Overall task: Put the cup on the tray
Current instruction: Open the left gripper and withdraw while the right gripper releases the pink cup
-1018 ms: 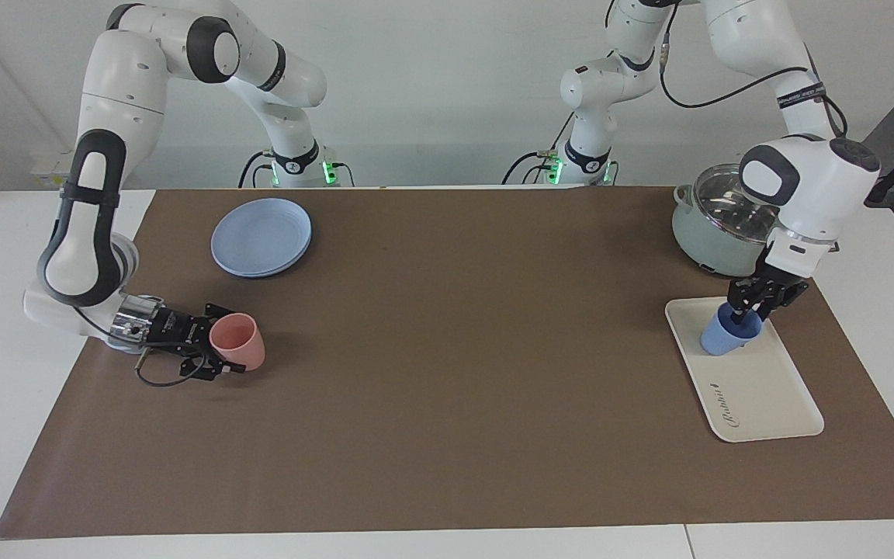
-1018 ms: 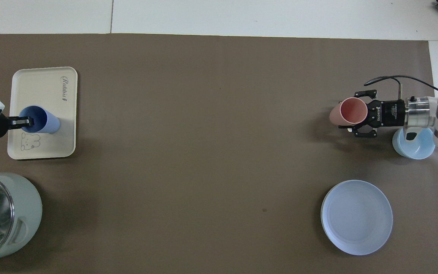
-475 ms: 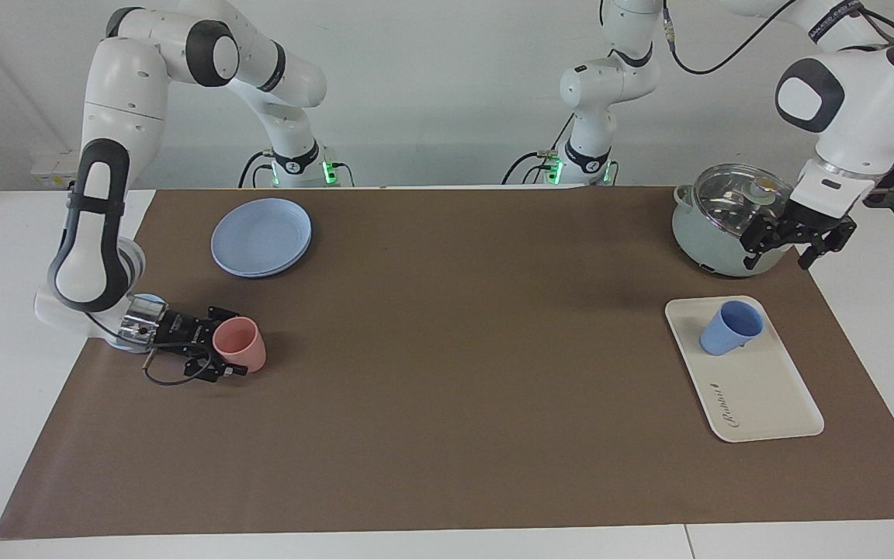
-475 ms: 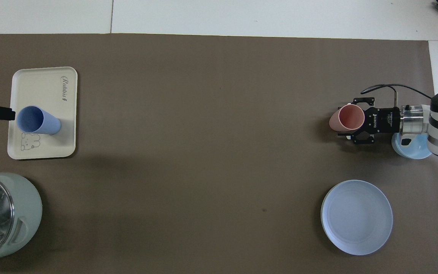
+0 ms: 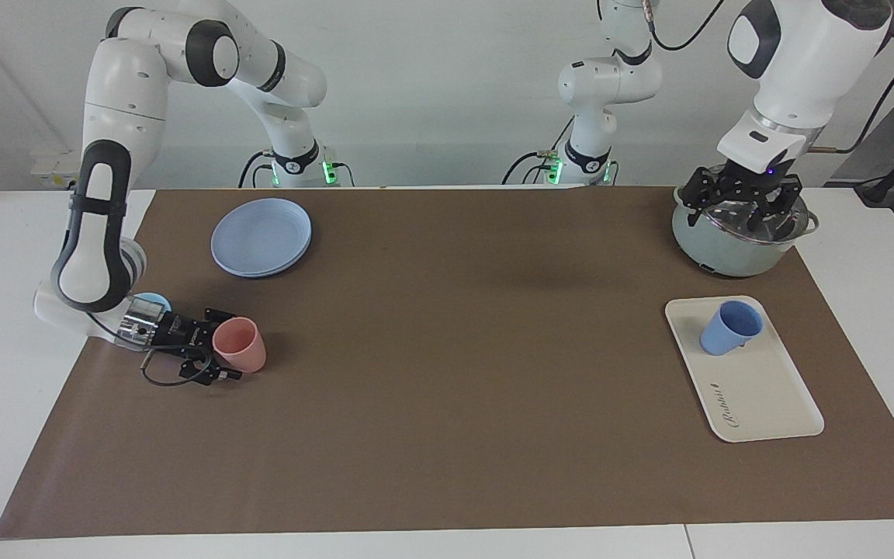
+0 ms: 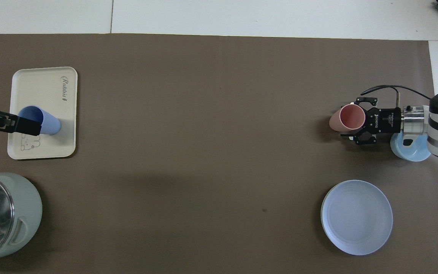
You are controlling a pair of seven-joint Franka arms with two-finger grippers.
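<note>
Beside tray (image 5: 765, 404), lidded pot (image 5: 719, 248), apparently unobstructed

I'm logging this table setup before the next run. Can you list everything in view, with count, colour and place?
cup: one, periwinkle blue, upright on the tray, at its end nearer the robots
tray: one, cream white, toward the left arm's end of the table
pot: one, pale green with a glass lid, nearer the robots than the tray
pink cup: one, salmon pink, toward the right arm's end of the table
bowl: one, light blue, beside the pink cup, partly under the right arm
plate: one, light blue, nearer the robots than the pink cup
left tool: open, empty, raised over the tray
right tool: low, around the pink cup
</note>
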